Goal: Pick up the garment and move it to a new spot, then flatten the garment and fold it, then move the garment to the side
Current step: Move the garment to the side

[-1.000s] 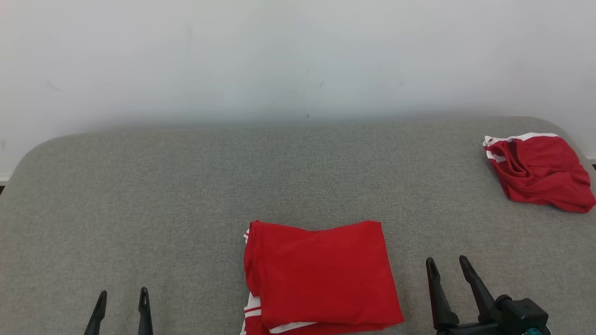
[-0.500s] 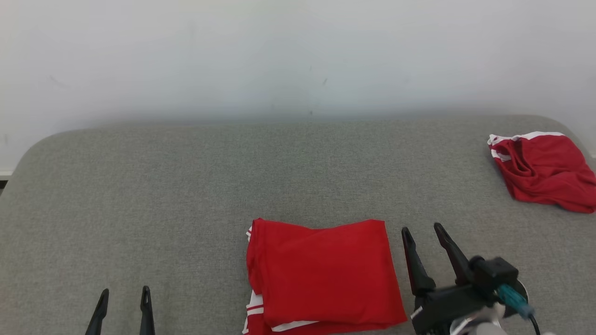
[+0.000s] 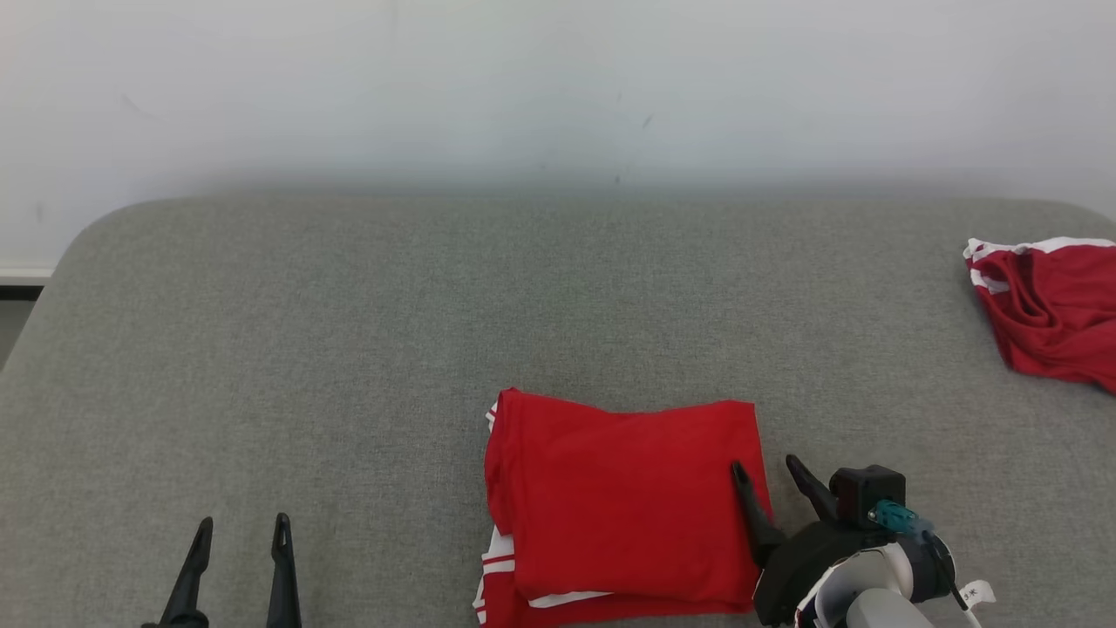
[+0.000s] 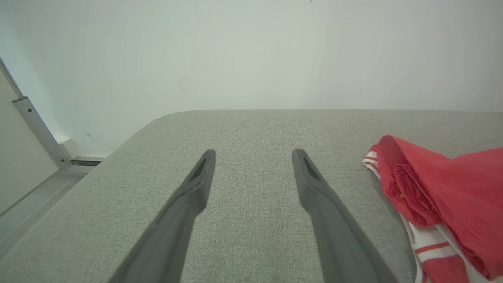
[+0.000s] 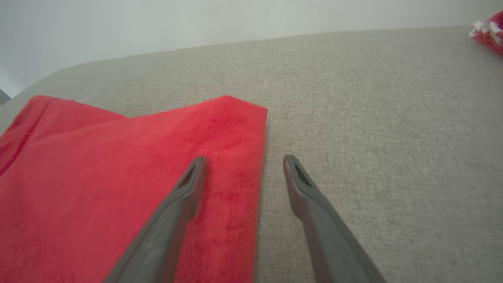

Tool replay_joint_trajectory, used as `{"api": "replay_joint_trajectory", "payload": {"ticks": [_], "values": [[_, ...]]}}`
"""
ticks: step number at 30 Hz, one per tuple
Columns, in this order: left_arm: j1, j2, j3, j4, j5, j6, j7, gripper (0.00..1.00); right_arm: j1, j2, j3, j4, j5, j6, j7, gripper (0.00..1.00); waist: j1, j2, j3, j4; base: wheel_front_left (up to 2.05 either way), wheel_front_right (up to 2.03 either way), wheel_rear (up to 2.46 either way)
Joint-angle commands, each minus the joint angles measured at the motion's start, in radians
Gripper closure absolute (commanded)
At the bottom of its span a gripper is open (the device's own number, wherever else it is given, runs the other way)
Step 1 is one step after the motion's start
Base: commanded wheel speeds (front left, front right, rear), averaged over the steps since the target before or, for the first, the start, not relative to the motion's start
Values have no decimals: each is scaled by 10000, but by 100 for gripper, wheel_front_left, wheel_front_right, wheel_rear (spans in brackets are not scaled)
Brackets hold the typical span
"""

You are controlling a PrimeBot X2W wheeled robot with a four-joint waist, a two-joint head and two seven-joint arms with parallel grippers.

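Between the spread fingers of our right gripper point(image 3: 765, 464), we are straddling the edge of the garment point(image 3: 619, 488); our left gripper point(image 3: 243, 520) is hovering, fingers spread.

Lighting's soft and even on my feeds, pretty bright. Wall point(image 3: 558, 78) looks washed out, with a dim shadow band along its base. Wrist cams stretch the fingers point(image 4: 178, 220) near the bottom edge, and they're slightly soft.

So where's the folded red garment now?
In the head view the folded garment lies low centre on the grey cushion, its right edge between the right arm's open jaws.
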Motion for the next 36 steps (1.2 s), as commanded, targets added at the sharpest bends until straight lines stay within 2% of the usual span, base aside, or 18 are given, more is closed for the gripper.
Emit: {"api": "replay_joint_trajectory", "payload": {"ticks": [1, 7, 8, 9, 10, 16, 21, 26, 36], "values": [[-155, -5, 17, 10, -29, 8, -30, 0, -207, 59, 54, 429, 58, -31, -34, 0, -1, -1, 127, 80, 0, 0, 0], [-261, -12, 30, 8, 11, 0, -30, 0, -563, 214, 502, 1743, 306, -31, 54, 0, -1, -1, 264, 155, 0, 0, 0], [-281, -14, 35, 2, 13, 3, -30, 0, -594, 246, 614, 1897, 381, -31, 53, 27, -1, -1, 278, 162, 0, 0, 0], [-297, -18, 36, -9, 14, 8, -30, 0, -601, 292, 748, 2014, 471, -30, 59, 59, -1, -1, 288, 169, 0, 0, 0], [-299, -21, 43, -17, 7, 17, -30, 0, -620, 338, 869, 2101, 615, -30, 30, 100, -1, -1, 296, 170, 0, 0, 0], [-260, -42, 64, -36, -88, 71, -30, 0, -1130, 66, 1226, 2214, 1072, -31, -198, 100, -1, -1, 361, 63, 0, 0, 0], [-426, -53, 39, -80, -137, 62, -30, 0, -2142, -593, 1641, 2053, 1219, -31, -307, 100, -1, -1, 733, -182, 0, 0, 0], [-711, -57, -68, -213, -26, 43, -30, 0, -3455, -1652, 2259, 1731, 1292, -31, -173, 100, -1, -1, 1406, -494, 0, 0, 0], [-1594, 46, -317, -745, 155, 21, -28, 0, -5444, -4284, 2737, 1110, 1775, -31, -9, 100, -1, -1, 3213, -1179, 0, 0, 0]]}}
